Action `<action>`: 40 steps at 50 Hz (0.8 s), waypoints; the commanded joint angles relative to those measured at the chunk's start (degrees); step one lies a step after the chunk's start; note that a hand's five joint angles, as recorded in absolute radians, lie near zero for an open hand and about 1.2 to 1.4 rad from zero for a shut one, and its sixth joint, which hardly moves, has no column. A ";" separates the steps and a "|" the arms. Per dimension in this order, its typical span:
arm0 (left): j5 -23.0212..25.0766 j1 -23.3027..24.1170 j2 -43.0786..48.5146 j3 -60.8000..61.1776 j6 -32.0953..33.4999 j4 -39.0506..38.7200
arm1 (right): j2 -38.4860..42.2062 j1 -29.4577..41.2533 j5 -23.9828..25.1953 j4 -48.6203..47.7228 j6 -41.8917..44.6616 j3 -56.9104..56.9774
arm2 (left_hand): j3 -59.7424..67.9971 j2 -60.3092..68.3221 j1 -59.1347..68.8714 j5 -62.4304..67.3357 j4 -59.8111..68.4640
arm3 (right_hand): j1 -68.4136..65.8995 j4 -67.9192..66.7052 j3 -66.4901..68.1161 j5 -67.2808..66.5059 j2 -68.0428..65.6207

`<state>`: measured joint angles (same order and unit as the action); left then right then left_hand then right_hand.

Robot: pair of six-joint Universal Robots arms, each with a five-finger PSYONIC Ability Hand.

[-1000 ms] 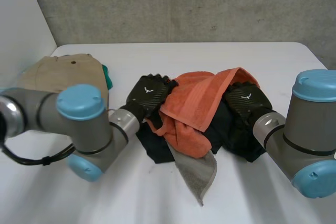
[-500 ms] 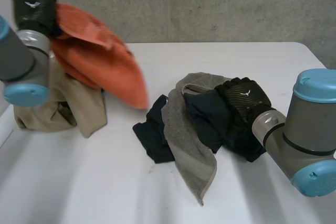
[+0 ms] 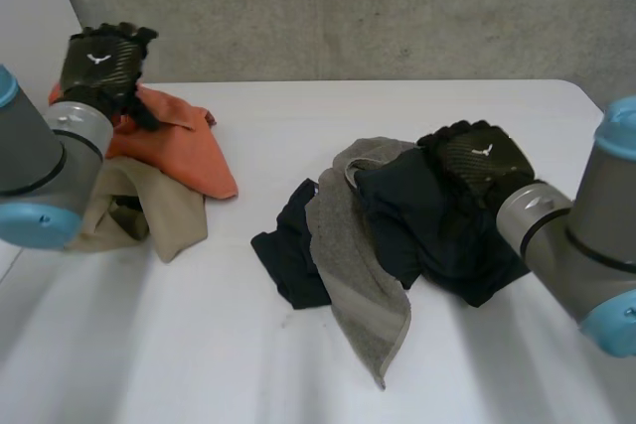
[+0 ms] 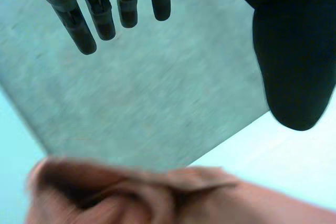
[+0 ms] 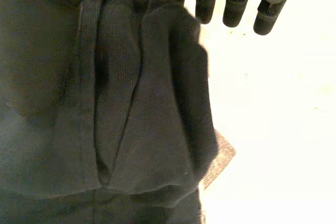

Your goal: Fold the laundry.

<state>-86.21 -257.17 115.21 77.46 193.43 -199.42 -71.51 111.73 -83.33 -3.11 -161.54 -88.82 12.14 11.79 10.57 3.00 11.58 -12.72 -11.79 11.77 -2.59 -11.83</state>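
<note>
Two unfolded heaps on the table [image 3: 298,126]: orange towel [image 3: 189,151] over beige garment [image 3: 164,213] far left, grey towel [image 3: 360,280] with dark garment [image 3: 422,230] right. Left hand [image 3: 99,65] above the orange towel, fingers straight, empty. Right hand [image 3: 477,161] over the dark garment, fingers straight, gripping nothing. All folding ahead, seemingly.

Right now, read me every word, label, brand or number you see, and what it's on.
No words or numbers can be read.
Left robot hand: a small white emblem on its back, no letters.
Right robot hand: the same emblem, no letters.
The orange towel, grey towel and dark garment bear no print.
</note>
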 commanded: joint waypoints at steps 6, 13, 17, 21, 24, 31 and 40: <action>6.31 13.61 -10.00 16.93 -5.52 3.95 | -3.37 -4.24 3.96 16.90 5.70 3.92 | -2.14 -1.79 -0.57 -3.00 -1.58 | 2.72 1.79 -1.77 2.59 1.83; 6.85 21.44 -3.52 19.49 -5.79 1.94 | -3.03 -2.58 5.90 8.58 3.96 -2.13 | -2.14 -1.79 -0.57 -3.00 -1.58 | 2.72 1.79 -1.77 2.59 1.83; 4.04 23.20 2.37 16.16 -5.44 -2.53 | -1.27 -0.73 5.38 1.20 1.67 -5.56 | -2.14 -1.79 -0.57 -3.00 -1.58 | 2.72 1.79 -1.77 2.59 1.83; 1.66 23.82 9.04 10.37 -4.65 -4.92 | 1.62 0.59 3.45 -4.87 -1.14 -7.32 | -2.14 -1.79 -0.57 -3.00 -1.58 | -9.75 -10.68 10.69 -9.88 -10.64; 1.48 23.82 12.49 6.31 -4.29 -4.57 | 2.42 0.68 1.60 -7.08 -2.37 -7.68 | -2.14 -1.79 -0.57 -3.00 -1.58 | -44.27 -45.20 45.21 -44.40 -45.16; 3.24 24.52 19.61 -4.67 -3.77 0.08 | -1.87 -0.28 2.12 -7.53 -2.82 -11.72 | -2.14 -1.79 -0.57 -3.00 -1.58 | -67.28 -68.21 68.23 -67.41 -68.17; 7.27 25.05 26.64 -16.89 -3.42 8.69 | -10.22 -5.29 11.60 -6.83 -2.20 -16.47 | -2.14 -1.79 -0.57 -3.00 -1.58 | -67.28 -68.21 68.23 -67.41 -68.17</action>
<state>-81.71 -232.62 138.11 67.15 189.71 -195.71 -77.06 109.25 -77.28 -10.83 -163.69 -102.86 12.14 11.77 10.57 3.00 11.58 -61.00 -68.25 64.05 -54.29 -65.92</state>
